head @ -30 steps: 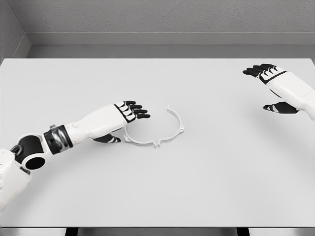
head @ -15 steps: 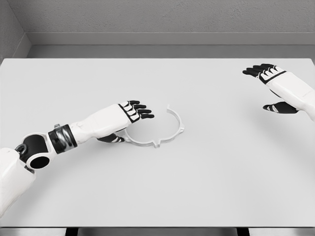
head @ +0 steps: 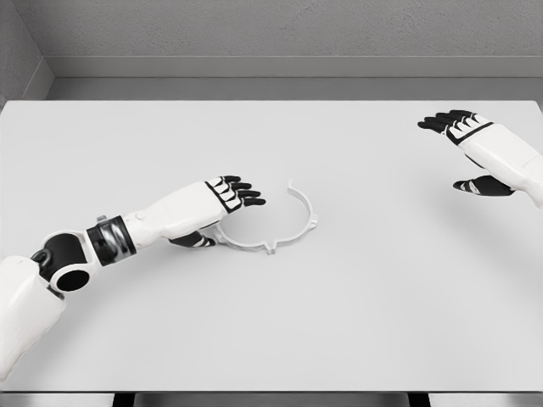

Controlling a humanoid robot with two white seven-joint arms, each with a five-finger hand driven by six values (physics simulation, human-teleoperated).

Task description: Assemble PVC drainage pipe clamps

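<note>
A white half-ring pipe clamp (head: 280,234) lies flat near the middle of the table, its open side facing up-left. My left hand (head: 222,212) hovers over the clamp's left end, fingers spread above it and the thumb (head: 192,241) low beside the rim; nothing is held. My right hand (head: 465,153) hangs open far off at the right edge, well apart from the clamp.
The white table (head: 339,322) fills the view, with a grey wall behind its far edge and its front edge at the bottom of the picture.
My left hand has slid slightly right and forward over the clamp's left end, and the elbow has shifted right. The clamp and right hand have not moved.
</note>
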